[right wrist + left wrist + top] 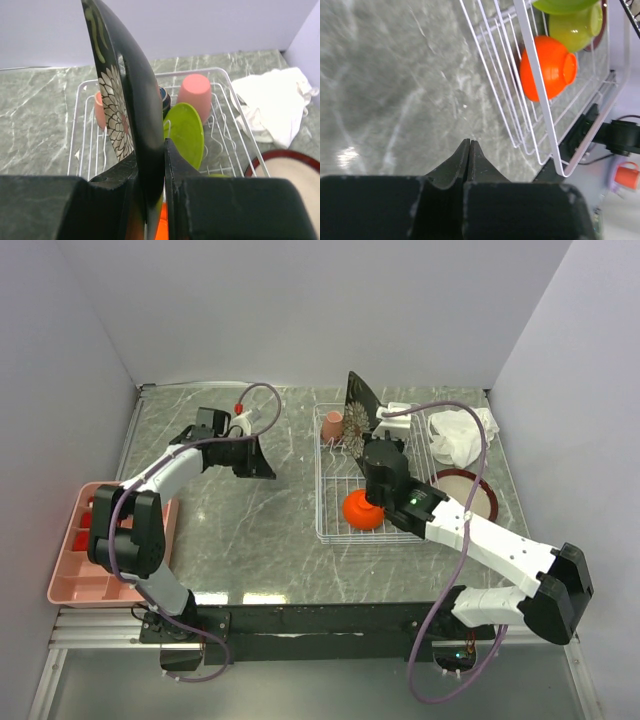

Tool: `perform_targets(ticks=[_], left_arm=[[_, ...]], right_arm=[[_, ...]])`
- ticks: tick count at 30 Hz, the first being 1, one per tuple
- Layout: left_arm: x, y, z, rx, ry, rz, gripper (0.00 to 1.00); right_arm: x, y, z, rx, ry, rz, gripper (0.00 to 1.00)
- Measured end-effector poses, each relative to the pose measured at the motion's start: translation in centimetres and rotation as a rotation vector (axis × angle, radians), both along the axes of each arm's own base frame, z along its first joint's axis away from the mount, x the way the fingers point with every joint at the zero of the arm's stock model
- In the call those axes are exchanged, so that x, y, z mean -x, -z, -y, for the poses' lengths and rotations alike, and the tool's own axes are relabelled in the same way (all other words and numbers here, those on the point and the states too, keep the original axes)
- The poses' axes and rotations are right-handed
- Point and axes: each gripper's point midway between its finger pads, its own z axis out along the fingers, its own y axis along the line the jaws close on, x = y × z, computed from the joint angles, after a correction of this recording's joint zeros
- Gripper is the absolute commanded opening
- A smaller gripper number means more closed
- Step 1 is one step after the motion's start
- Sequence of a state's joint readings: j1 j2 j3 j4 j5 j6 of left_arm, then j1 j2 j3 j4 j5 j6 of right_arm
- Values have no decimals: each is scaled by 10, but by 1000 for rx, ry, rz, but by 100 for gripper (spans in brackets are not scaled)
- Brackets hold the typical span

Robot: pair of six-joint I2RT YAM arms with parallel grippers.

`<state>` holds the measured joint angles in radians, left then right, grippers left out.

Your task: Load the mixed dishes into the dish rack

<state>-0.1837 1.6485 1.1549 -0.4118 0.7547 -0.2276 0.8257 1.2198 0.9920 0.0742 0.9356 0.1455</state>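
My right gripper (152, 150) is shut on the lower edge of the black floral square plate (120, 100), holding it upright on edge over the dish rack (75, 120). In the rack stand a lime green plate (184, 132), a pink cup (196, 97), a salmon cup (100, 110) and a dark navy cup (165, 100). An orange bowl (362, 510) lies at the rack's near end, with a lime green bowl (577, 27) beside it. The brown round plate (470, 490) lies on the table right of the rack. My left gripper (469, 142) is shut and empty over bare table, left of the rack (543, 100).
A white cloth rag (460, 435) lies bunched at the back right, just behind the brown plate. A pink divided tray (75, 560) sits at the table's left edge beside the left arm's base. Grey walls close the table on three sides.
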Motion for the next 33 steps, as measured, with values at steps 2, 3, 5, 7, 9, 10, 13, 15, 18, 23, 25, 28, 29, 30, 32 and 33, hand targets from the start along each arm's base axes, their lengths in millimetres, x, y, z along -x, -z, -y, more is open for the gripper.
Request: perform_targets(ticks=[2, 3, 5, 7, 9, 10, 13, 15, 18, 23, 25, 28, 29, 30, 32, 33], left_arm=[[6, 3, 5, 16, 5, -26, 1], [7, 3, 7, 21, 5, -32, 1], [6, 1, 10, 30, 3, -26, 1], [4, -2, 12, 34, 6, -10, 1], [4, -5, 14, 38, 12, 1, 1], [4, -7, 15, 44, 17, 4, 1], [5, -9, 17, 57, 23, 1, 1], [5, -11, 19, 72, 23, -7, 1], [5, -13, 21, 92, 26, -14, 1], [7, -15, 23, 105, 37, -20, 1], [7, -15, 23, 106, 38, -21, 1], [8, -17, 23, 109, 40, -18, 1], [8, -18, 23, 110, 40, -14, 1], [9, -20, 23, 110, 40, -10, 1], [11, -28, 23, 114, 42, 9, 1], [12, -32, 23, 116, 43, 19, 1]], right_arm=[[1, -2, -5, 19, -12, 8, 0], [1, -5, -5, 20, -6, 20, 0], [1, -13, -7, 11, 6, 41, 0], [-1, -19, -7, 2, 21, 51, 0], [-3, -24, -8, -5, 38, 58, 0], [-4, -26, -9, -8, 40, 58, 0], [-8, -29, -13, -18, 42, 54, 0], [-9, -27, -16, -18, 42, 41, 0], [-10, -19, -19, -22, 46, 23, 0], [-15, -9, -26, -9, 52, 15, 0], [-18, -4, -30, -7, 51, 10, 0], [-21, 9, -35, 5, 50, -12, 0], [-22, 14, -37, 12, 49, -21, 0], [-23, 17, -38, 15, 50, -26, 0], [-25, 25, -42, 19, 52, -39, 0], [-27, 28, -44, 22, 52, -44, 0]])
